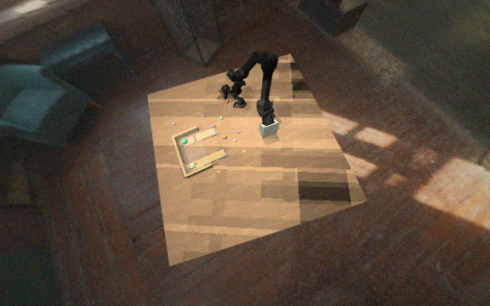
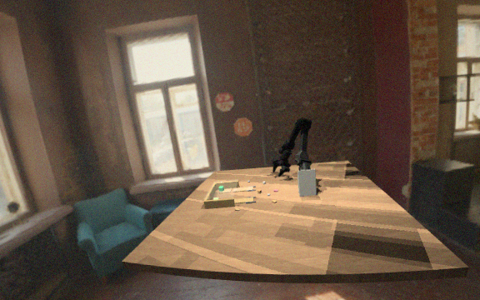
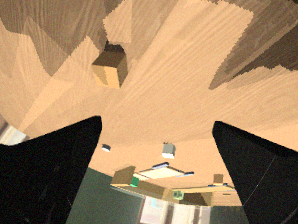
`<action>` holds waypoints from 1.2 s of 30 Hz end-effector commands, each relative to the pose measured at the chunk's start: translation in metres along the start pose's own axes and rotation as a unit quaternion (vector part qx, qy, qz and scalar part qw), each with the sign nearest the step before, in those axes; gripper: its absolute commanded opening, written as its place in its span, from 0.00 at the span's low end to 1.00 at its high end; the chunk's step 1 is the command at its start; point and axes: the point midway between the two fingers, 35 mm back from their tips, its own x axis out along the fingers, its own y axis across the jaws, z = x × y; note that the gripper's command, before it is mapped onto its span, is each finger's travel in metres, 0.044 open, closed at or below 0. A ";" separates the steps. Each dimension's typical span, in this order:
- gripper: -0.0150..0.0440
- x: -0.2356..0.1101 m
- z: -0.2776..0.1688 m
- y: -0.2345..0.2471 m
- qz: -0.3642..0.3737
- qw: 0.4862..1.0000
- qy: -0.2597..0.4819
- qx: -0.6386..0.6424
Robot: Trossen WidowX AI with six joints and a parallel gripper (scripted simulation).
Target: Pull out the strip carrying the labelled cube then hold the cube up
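Note:
A tray [image 1: 179, 156] [image 2: 220, 204] holds two strips running out of its open side. The strip [image 1: 211, 157] [image 3: 207, 189] nearer the front looks like one piece and carries a pale green cube with markings [image 1: 192, 166] [image 3: 178, 195]. The other strip [image 1: 205, 134] [image 3: 162, 172] seems to have a gap near its inner end, where a plain green cube [image 1: 184, 141] [image 2: 221, 188] [image 3: 134, 181] stands. My gripper [image 1: 230, 100] [image 2: 277, 172] [image 3: 157, 122] is open and empty, low over the table's back part, well away from the tray.
A small wooden block [image 3: 110, 70] lies near my fingers. Several small bits, such as a white one [image 1: 221, 117], a pink one [image 1: 239, 132] and a yellowish one [image 1: 244, 151], lie between arm and tray. The arm stands on a grey box [image 1: 269, 128] [image 2: 307, 182].

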 end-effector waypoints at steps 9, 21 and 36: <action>0.93 0.044 -0.120 -0.021 0.014 0.894 0.017 -0.447; 0.93 0.029 -0.252 -0.075 0.099 0.594 -0.029 -0.798; 0.93 -0.030 -0.320 -0.139 0.175 0.297 -0.117 -0.932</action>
